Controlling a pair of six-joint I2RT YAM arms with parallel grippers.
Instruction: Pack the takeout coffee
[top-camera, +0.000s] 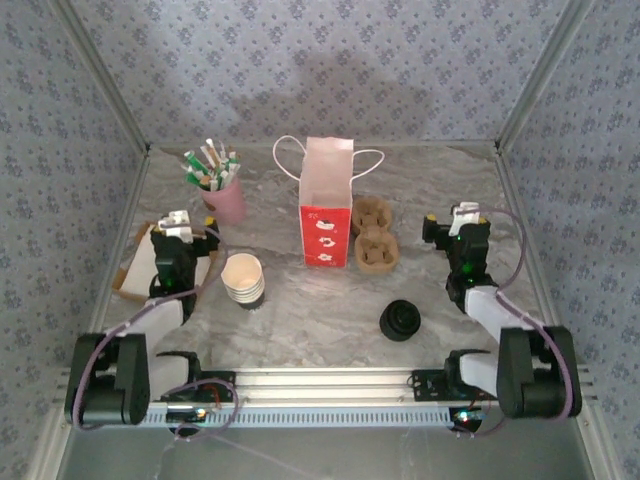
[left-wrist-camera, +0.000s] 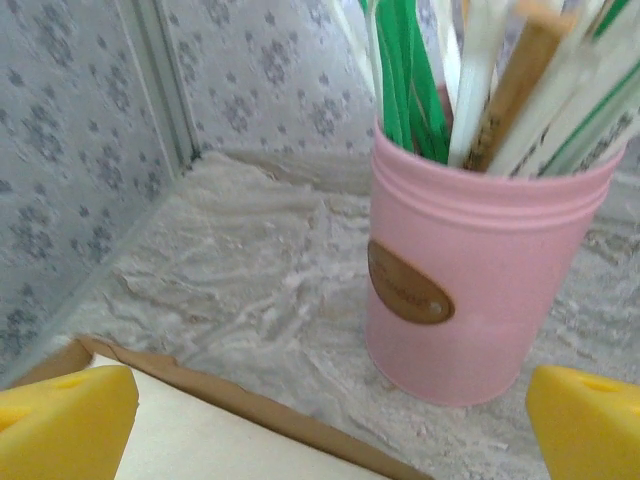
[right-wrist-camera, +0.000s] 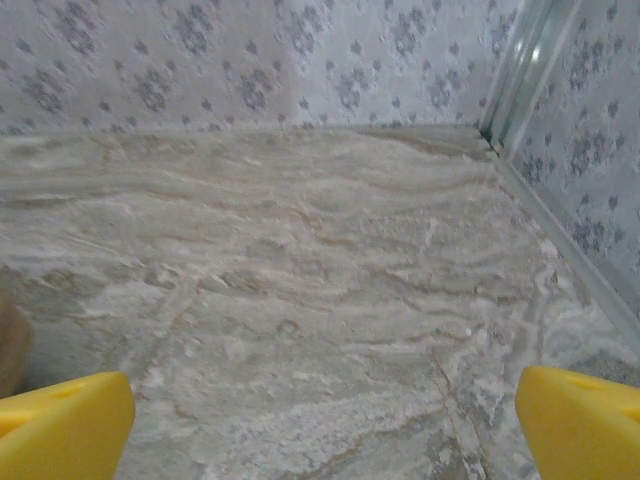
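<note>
Black plastic first: lid (top-camera: 400, 321) nearest the front rail, flat on the marbled table (top-camera: 300, 330), at five o'clock from the red-and-white paper bag (top-camera: 326, 205). Further in, at eight o'clock from that bag, white paper cup (top-camera: 243, 278), upright and open-topped, well apart from the lid and touched by neither arm.

Left arm bent at the elbow above its base, forearm running toward twelve o'clock. Left gripper (top-camera: 178, 222) high over a flat cardboard tray (top-camera: 130, 275), at ten o'clock from the cup. Yellow pads (left-wrist-camera: 60, 420) spread wide with nothing between them, aimed at the pink cup (left-wrist-camera: 480, 290).

Right arm folded the same way. Right gripper (top-camera: 462, 215) at three o'clock from the bag, above bare table, its pads (right-wrist-camera: 60, 425) likewise wide apart and empty, facing the far wall.

Bag upright mid-table, mouth open, white handles looping out either side. Brown pulp carrier (top-camera: 375, 235) just beside it at three o'clock. Farthest, at ten o'clock from the bag, pink cup stuffed with green-and-white sachets (top-camera: 210, 165).
</note>
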